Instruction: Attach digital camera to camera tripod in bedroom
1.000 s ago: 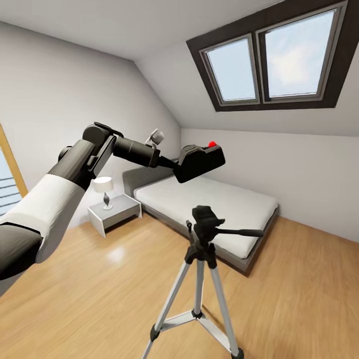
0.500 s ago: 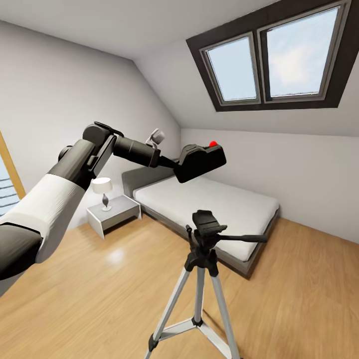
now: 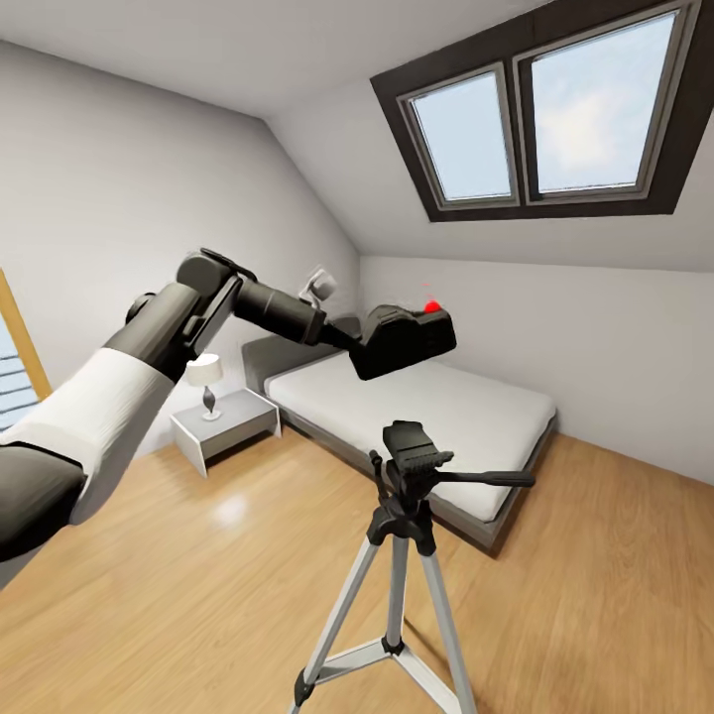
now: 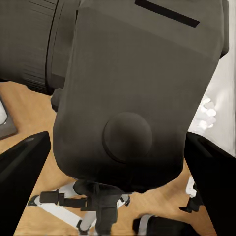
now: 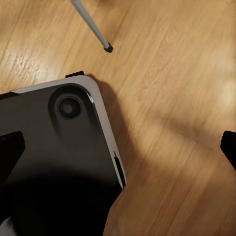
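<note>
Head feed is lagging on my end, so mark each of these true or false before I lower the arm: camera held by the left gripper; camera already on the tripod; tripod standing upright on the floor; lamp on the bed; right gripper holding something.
1. The left gripper holds the digital camera. True.
2. The digital camera is seated on the camera tripod. False: it hangs in the air above the tripod head, with a clear gap.
3. The camera tripod stands upright on the wood floor. True.
4. The lamp sits on the bed. False: it stands on the nightstand beside the bed.
5. The right gripper holds something. False: its fingers are spread with only floor between.
</note>
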